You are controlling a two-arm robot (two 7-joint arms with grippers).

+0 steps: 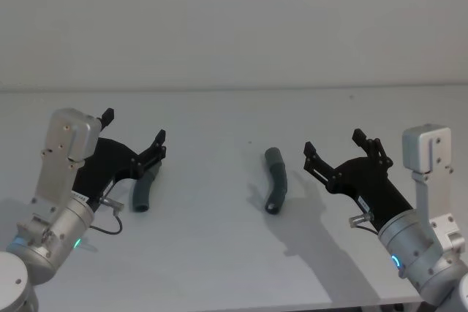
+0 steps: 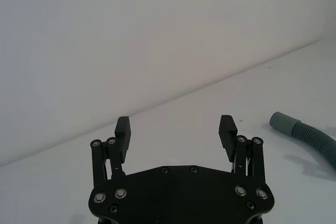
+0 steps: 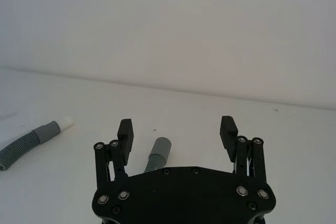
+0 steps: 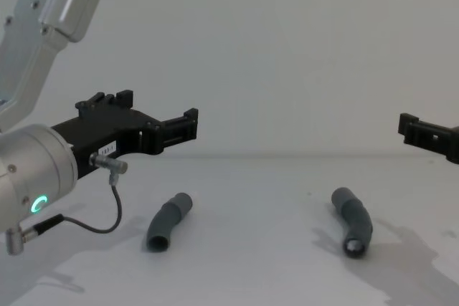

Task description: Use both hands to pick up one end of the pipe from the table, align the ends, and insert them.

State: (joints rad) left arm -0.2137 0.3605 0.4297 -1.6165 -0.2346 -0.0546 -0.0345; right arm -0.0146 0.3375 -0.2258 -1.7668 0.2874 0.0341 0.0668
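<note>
Jaws spread: L gripper (image 1: 134, 126), R gripper (image 1: 334, 143).

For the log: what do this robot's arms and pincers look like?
The left arm and right arm are silver cylinders with boxy silver housings and a glowing ring light near the wrist. The left pincer and right pincer are black, angular, with ribbed fingertip pads and silver screw heads. The left carries a small white label and a looping black cable.
</note>
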